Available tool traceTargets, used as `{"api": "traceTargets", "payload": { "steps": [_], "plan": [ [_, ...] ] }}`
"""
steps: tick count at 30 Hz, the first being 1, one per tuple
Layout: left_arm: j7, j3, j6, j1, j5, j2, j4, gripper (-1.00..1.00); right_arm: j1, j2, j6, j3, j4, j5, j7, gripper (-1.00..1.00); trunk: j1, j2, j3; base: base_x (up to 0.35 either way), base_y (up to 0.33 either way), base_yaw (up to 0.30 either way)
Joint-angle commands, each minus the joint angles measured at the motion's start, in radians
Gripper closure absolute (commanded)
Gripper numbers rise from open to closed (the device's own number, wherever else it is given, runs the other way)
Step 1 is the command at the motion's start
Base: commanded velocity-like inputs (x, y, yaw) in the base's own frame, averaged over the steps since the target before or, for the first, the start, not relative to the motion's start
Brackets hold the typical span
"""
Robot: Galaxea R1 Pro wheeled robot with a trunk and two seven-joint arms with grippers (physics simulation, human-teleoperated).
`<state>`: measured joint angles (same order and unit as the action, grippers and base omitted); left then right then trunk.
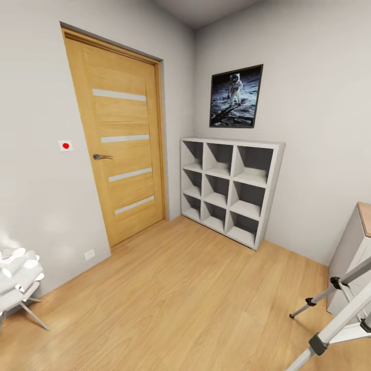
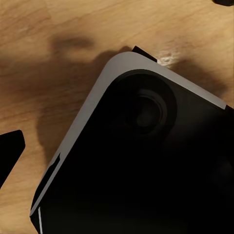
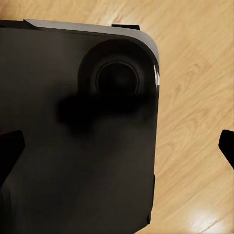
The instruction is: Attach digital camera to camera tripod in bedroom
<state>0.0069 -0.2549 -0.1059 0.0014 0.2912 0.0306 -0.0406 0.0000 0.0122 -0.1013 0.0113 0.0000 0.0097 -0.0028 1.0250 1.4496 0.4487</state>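
Light grey walls (image 1: pixel 319 129) are meeting in a corner at twelve o'clock. An oak door (image 1: pixel 121 149) with pale strips is standing shut at ten o'clock, a red-dotted switch (image 1: pixel 65 146) sitting beside it. A white nine-cube shelf (image 1: pixel 229 188) is resting against the wall under an astronaut poster (image 1: pixel 236 96). Light wood floor (image 1: pixel 180 304) is spreading below, catching soft daylight.

Both my wrists point down over my own black base (image 3: pixel 78 146). Right gripper (image 3: pixel 117 151) has its fingers spread wide — left finger (image 2: pixel 9 151) barely visible, spread unclear.
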Motion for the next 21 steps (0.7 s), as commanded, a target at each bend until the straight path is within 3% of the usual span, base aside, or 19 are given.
{"api": "traceTargets", "payload": {
  "steps": [1, 14, 21],
  "plan": [
    [0.001, 0.002, -0.002, 0.0, 0.008, 0.0, -0.001, -1.0, 0.0, 0.0, -0.003, 0.001, 0.0, 0.001, 0.0, -1.0, 0.0, 0.0, 0.001, 0.0, 0.0, 0.001],
    [0.001, 0.003, -0.002, 0.0, 0.007, -0.001, -0.001, -1.0, 0.0, 0.0, -0.004, 0.001, 0.0, 0.001, 0.0, -1.0, 0.0, 0.0, 0.001, 0.0, 0.0, 0.0],
    [0.001, 0.008, -0.002, 0.0, 0.003, 0.001, -0.012, -1.0, 0.0, 0.023, -0.009, -0.001, -0.002, 0.001, -0.005, -1.0, 0.0, 0.0, 0.001, 0.0, 0.0, 0.0]
  ]
}}
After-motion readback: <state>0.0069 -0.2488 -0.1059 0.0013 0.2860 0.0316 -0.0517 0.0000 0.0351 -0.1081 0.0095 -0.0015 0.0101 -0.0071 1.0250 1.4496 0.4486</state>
